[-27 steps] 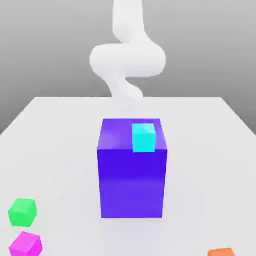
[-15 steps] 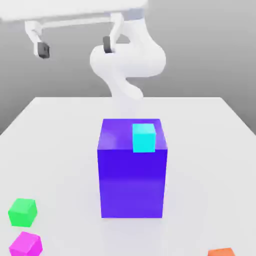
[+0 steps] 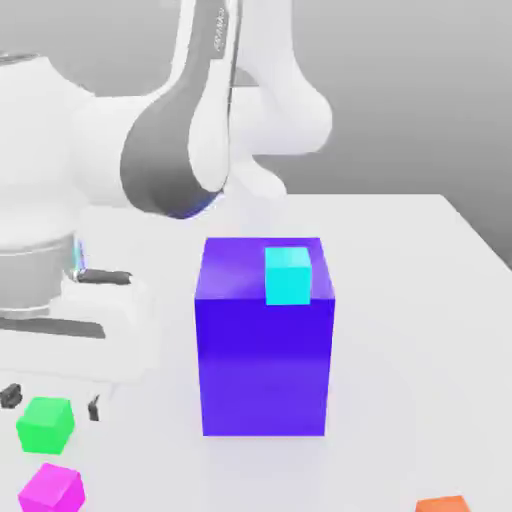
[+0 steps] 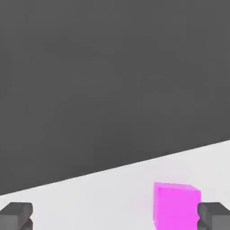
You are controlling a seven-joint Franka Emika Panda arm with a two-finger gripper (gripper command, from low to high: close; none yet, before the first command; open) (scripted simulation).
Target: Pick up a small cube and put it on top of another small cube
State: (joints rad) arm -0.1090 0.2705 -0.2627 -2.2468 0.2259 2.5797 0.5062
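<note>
The small magenta cube [image 3: 50, 490] lies at the front corner of the table on the exterior view's left. In the hand view the magenta cube [image 4: 176, 205] sits close to one dark fingertip [image 4: 214, 215], off to one side of the gap. My gripper [image 3: 51, 402] is open wide and hangs low over the table, with nothing between its fingers. Its fingertips [image 3: 10, 397] flank the top of a small green cube [image 3: 45, 424]; whether they are around it or behind it I cannot tell. A small cyan cube [image 3: 288, 275] rests on the big purple block [image 3: 264, 350].
The tall purple block stands mid-table, to the exterior view's right of my hand. An orange cube [image 3: 443, 505] lies at the front right edge. The white table [image 3: 420, 300] ends close in front of the magenta cube. My bulky arm [image 3: 170, 150] leans over the left half.
My arm has swung down from high above the table to the front left, bringing the open gripper to the green cube's level. None of the cubes has moved.
</note>
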